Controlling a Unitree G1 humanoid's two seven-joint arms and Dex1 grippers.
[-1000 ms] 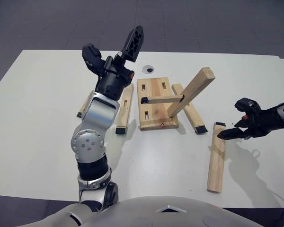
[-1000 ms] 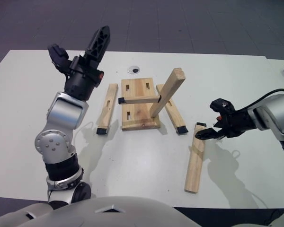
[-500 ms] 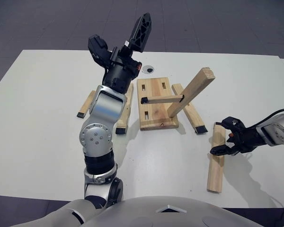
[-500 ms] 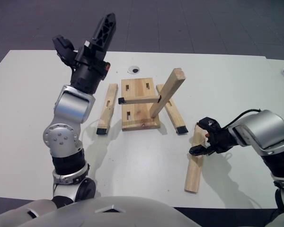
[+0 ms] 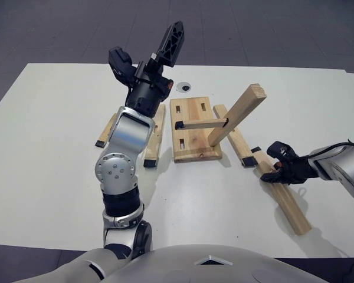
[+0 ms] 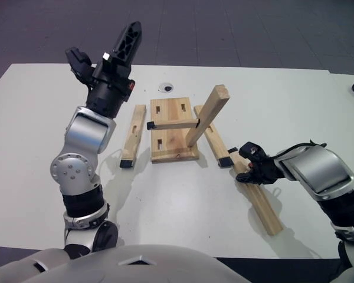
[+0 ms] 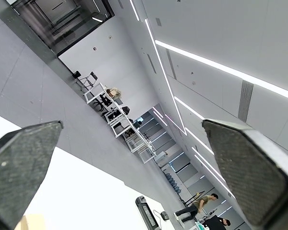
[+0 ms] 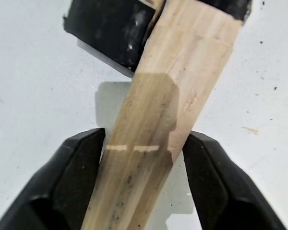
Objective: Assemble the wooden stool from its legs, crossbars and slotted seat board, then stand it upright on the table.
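Note:
The slotted seat board (image 5: 192, 141) lies flat at the table's middle back. One leg (image 5: 241, 111) stands tilted in it, with a thin crossbar (image 5: 203, 124) sticking out of that leg over the board. A second leg (image 5: 235, 140) lies just right of the board. My right gripper (image 5: 277, 170) is shut on a loose leg (image 5: 286, 194) near its black-capped end; in the right wrist view its fingers (image 8: 79, 184) press both sides of the leg (image 8: 153, 129). My left gripper (image 5: 146, 53) is held high over the back left, open and holding nothing.
Two more wooden pieces (image 5: 156, 134) (image 5: 106, 130) lie left of the board, partly behind my left arm. A round cable hole (image 5: 184, 87) sits behind the board. The white table (image 5: 41, 147) has bare room at front left and front middle.
My right gripper came down onto the loose leg, shut on it and swung it: its capped end moved left toward the lying leg, its near end swung right. The left arm shifted slightly.

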